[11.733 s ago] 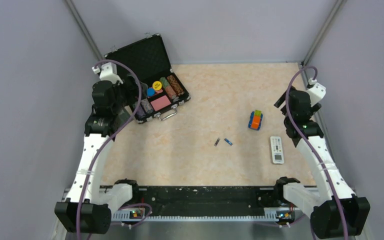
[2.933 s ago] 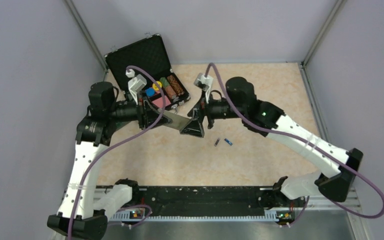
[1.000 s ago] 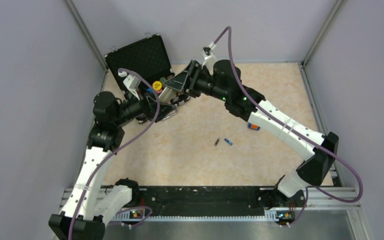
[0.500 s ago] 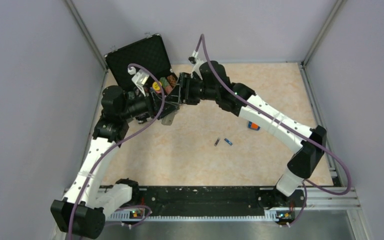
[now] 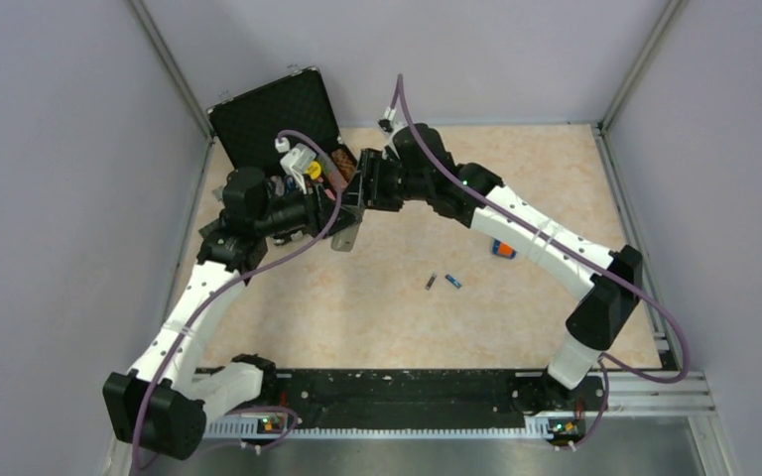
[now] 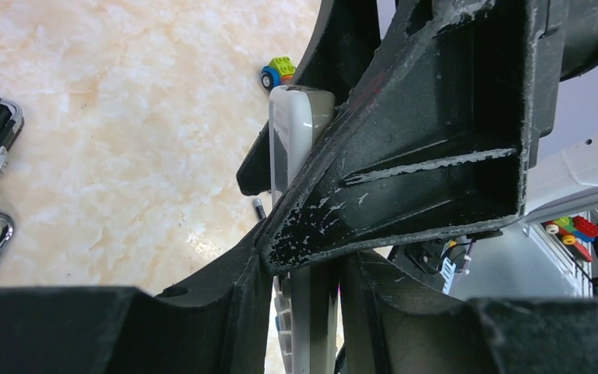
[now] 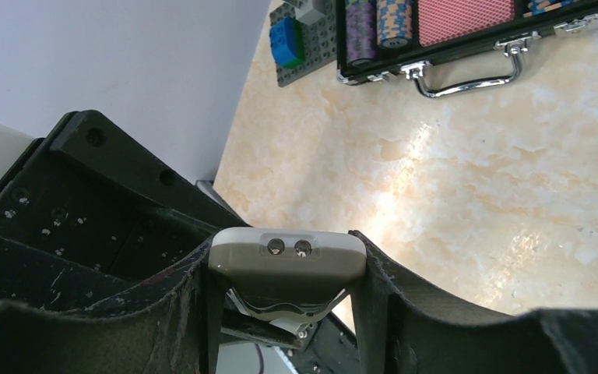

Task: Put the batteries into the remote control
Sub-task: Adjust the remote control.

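Note:
The white remote control [image 7: 286,265] sits end-on between the fingers of my right gripper [image 7: 284,257], which is shut across its width. From above, the right gripper [image 5: 357,191] meets my left gripper [image 5: 332,213] in front of the black case, and the remote's grey end [image 5: 346,240] sticks out below them. In the left wrist view the remote [image 6: 292,132] runs edge-on between the left gripper's [image 6: 310,300] jaws, with a slim gap on the button side. The dark grey battery [image 5: 431,283] and the blue battery [image 5: 452,282] lie on the table; the dark one [image 6: 259,209] shows past the remote.
An open black case [image 5: 273,114] with chips stands at the back left, its handle [image 7: 467,78] facing the table's middle. A grey plate with a blue block [image 7: 296,39] lies beside it. The block toy [image 5: 502,248] sits under the right arm.
My left gripper has moved right onto the remote and its jaws have narrowed round it. The right gripper has come up a little, now holding the remote.

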`<action>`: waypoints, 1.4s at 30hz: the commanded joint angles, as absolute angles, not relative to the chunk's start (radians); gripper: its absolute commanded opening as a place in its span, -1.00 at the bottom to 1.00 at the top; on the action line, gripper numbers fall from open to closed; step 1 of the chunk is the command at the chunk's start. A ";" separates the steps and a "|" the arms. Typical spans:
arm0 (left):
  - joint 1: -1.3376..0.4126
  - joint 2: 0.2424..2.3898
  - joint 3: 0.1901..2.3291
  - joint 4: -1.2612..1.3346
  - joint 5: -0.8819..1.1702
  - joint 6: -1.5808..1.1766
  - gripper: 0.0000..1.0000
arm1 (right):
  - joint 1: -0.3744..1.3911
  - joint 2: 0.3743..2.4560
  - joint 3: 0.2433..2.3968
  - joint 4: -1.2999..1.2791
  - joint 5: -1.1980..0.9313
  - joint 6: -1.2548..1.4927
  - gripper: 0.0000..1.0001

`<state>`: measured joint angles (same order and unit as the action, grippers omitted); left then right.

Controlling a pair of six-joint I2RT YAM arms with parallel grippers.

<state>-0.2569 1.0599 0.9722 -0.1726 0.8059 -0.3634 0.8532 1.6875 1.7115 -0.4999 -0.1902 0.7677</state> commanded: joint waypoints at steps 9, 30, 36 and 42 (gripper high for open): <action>-0.284 1.069 0.995 -0.098 0.697 -0.471 -1.00 | 0.844 1.455 1.441 -0.195 -0.023 0.838 0.69; -0.305 1.011 0.904 0.104 0.367 -0.788 -1.00 | 0.992 1.490 1.451 -0.278 0.110 0.459 0.75; -0.305 0.996 0.887 0.130 0.362 -0.806 -1.00 | 0.992 1.546 1.482 -0.258 0.137 0.470 0.73; -0.305 0.991 0.877 0.149 0.379 -0.822 -1.00 | 0.992 1.590 1.505 -0.210 0.093 0.456 0.35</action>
